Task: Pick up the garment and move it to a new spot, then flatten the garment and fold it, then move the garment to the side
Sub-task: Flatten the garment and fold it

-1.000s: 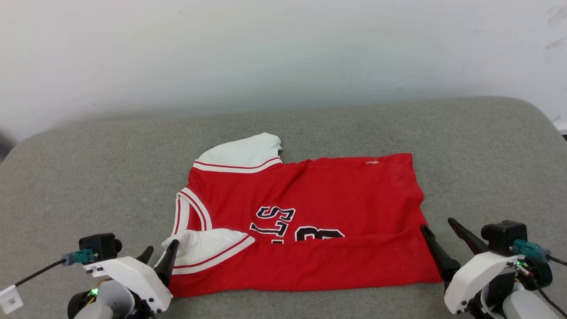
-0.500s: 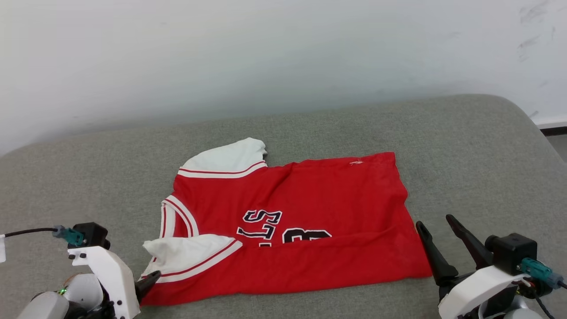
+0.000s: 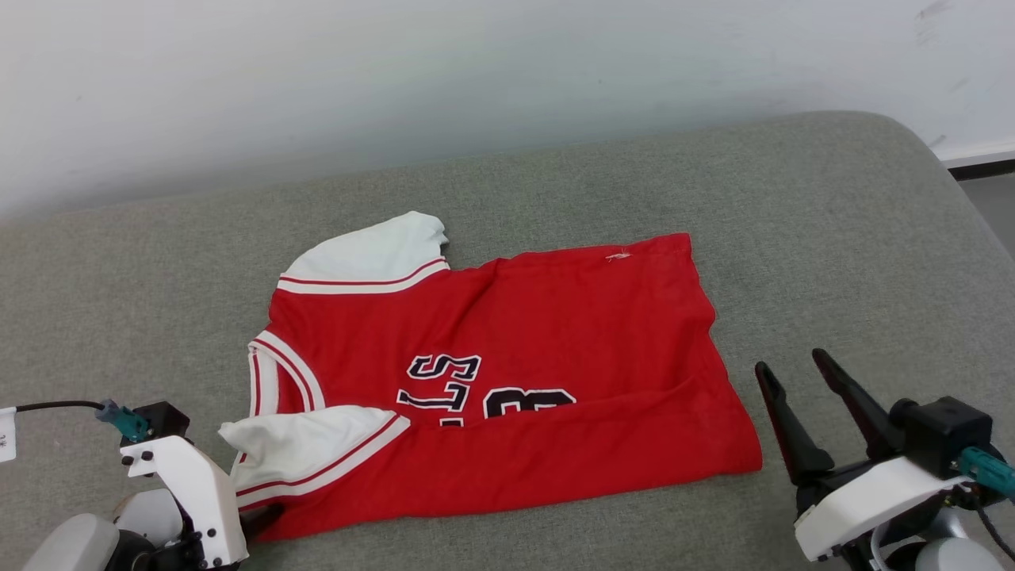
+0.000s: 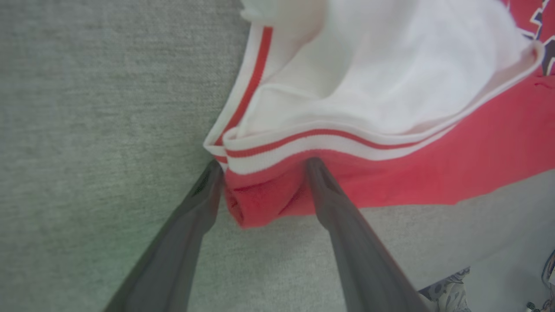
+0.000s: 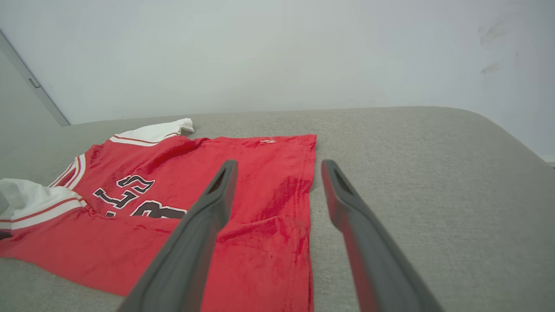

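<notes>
Garment (image 3: 507, 349) on cushion (image 3: 793, 198), left hand (image 4: 263, 165) spread around its corner, right hand (image 3: 789, 361) spread beside its hem

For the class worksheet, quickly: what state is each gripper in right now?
Left gripper: open, a corner of the garment between its fingers.
Right gripper: open, holding nothing.

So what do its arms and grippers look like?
The left gripper and right gripper each have two long, dark, tapered fingers on a white mount. A black block with a teal plug and black cable sits on each. The forearms are pale grey, rounded.
</notes>
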Robot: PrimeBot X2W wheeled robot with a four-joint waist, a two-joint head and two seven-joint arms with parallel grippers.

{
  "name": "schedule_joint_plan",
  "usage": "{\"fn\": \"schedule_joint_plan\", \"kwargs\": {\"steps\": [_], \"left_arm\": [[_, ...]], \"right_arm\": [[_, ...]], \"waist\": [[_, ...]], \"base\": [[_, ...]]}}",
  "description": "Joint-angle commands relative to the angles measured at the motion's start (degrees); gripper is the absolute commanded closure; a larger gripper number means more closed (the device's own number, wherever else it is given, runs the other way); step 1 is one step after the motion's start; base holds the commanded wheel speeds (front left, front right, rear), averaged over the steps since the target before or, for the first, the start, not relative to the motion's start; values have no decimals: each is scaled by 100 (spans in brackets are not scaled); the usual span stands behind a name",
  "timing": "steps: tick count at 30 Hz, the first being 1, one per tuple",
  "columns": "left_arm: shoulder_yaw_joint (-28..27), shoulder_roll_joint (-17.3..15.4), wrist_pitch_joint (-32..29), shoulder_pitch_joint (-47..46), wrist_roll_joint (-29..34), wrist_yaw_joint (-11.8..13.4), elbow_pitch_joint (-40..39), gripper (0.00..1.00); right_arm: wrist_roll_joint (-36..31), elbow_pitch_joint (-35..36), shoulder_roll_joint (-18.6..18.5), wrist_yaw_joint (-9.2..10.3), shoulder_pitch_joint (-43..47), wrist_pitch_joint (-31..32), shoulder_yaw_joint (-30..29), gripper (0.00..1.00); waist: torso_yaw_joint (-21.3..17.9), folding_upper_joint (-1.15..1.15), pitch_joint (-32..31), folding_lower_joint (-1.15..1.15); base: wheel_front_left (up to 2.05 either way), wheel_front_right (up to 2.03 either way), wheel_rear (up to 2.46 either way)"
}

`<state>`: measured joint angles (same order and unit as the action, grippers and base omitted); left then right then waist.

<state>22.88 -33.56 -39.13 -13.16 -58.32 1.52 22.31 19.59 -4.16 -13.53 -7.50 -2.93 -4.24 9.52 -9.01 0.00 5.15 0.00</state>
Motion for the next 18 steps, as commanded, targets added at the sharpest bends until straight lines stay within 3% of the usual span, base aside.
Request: {"fn": "schedule_joint_plan", "kwargs": {"steps": [1, 6, 10, 12, 13, 14, 16, 18], "left_arm": [[203, 391, -10, 151, -77, -86, 129, 100], [182, 412, 142, 142, -34, -111, 146, 100], [119, 329, 331, 107, 58, -109, -7, 100], [63, 250, 450, 70, 120, -82, -137, 100], [19, 193, 533, 35, 179, -39, -310, 100], [19, 193, 533, 35, 179, -39, -310, 100], [-13, 107, 604, -29, 272, 62, -616, 100], [-16, 85, 617, -79, 327, 121, -856, 100]], "right_arm": [[-37, 101, -83, 2, -39, 19, -104, 0], [-62, 252, -213, 2, -66, 216, -262, 0], [344, 272, -386, 2, -67, 903, -361, 0], [578, 147, -554, 4, -122, 1550, -456, 0], [753, 9, -681, 2, -189, 2315, -525, 0], [753, 9, -681, 2, -189, 2315, -525, 0], [983, -198, -832, 2, -354, 3452, -649, 0], [1116, -331, -799, 1, -455, 4102, -679, 0]], "waist": [[-23, 0, 5, 0], [-13, 0, -40, 0], [47, 0, -97, 0], [79, 0, -110, 0], [126, 0, -106, 0], [126, 0, -106, 0], [223, 0, -63, 0], [299, 0, -12, 0]], "base": [[0, 0, 0], [0, 0, 0], [0, 0, 0], [0, 0, 0], [0, 0, 0], [0, 0, 0], [0, 0, 0], [0, 0, 0]]}}
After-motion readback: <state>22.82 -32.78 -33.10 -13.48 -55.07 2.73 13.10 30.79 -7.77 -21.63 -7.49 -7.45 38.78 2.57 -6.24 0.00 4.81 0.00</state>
